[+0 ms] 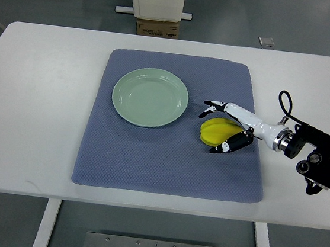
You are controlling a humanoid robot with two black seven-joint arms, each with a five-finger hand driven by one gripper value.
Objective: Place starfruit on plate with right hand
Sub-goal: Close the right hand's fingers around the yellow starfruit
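A yellow starfruit (pixel 216 131) lies on the blue-grey mat (pixel 148 163), to the right of the pale green plate (pixel 150 97). The plate holds nothing. My right hand (pixel 223 129) comes in from the right edge and sits around the starfruit, with white fingers (pixel 214 106) over its far side and the thumb at its near side. The fingers are spread around the fruit, which still rests on the mat. I cannot tell if they press on it. The left arm does not show.
The mat lies on a white table (pixel 37 97). A cardboard box (pixel 158 27) and a white stand base stand on the floor beyond the table's far edge. The right forearm (pixel 322 156) with its black cable reaches over the table's right side.
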